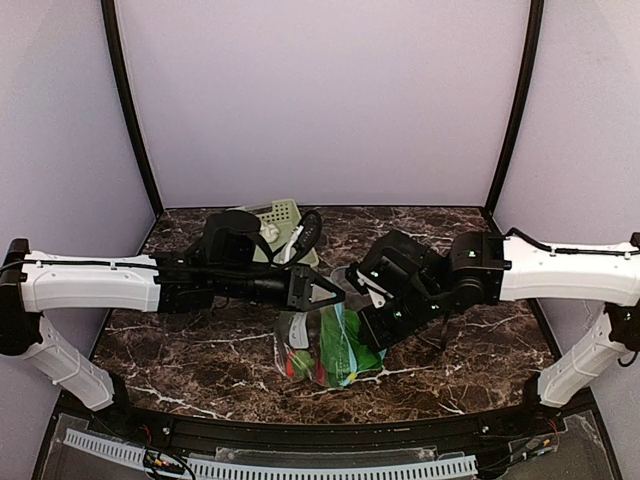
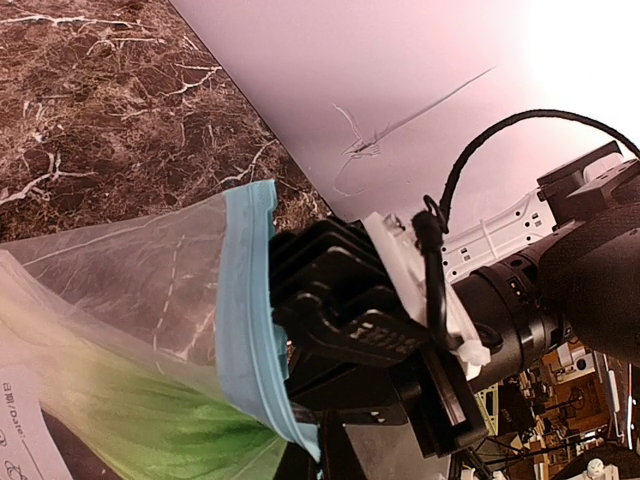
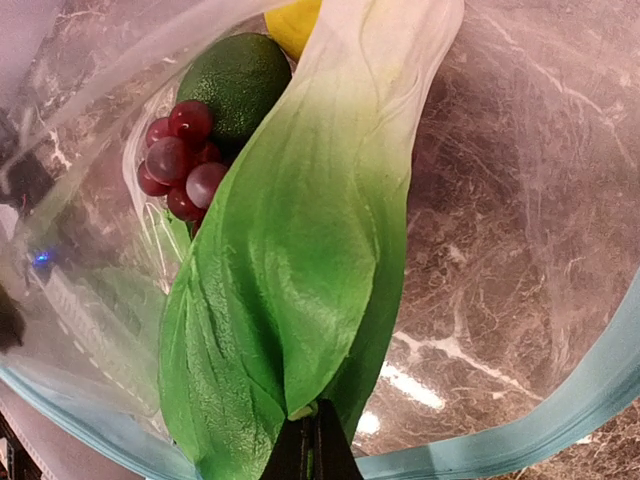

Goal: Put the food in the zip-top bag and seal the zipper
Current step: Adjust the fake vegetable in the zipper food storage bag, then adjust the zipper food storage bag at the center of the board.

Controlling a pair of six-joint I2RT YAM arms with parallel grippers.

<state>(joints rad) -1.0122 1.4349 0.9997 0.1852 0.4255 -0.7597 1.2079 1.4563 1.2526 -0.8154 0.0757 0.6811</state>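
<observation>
The zip-top bag lies at the table's middle front, its mouth facing the arms. My left gripper is shut on the bag's mouth edge at the light blue zipper. My right gripper reaches into the mouth, shut on the leaf tip of the green bok choy. Deeper in the bag lie purple grapes, a dark green piece and a yellow lemon. Something red shows through the plastic. The slider tab is at the zipper's front end.
A pale green slotted basket stands at the back, partly behind my left wrist. The right arm's body sits close to the bag's mouth in the left wrist view. Purple walls enclose the dark marble table.
</observation>
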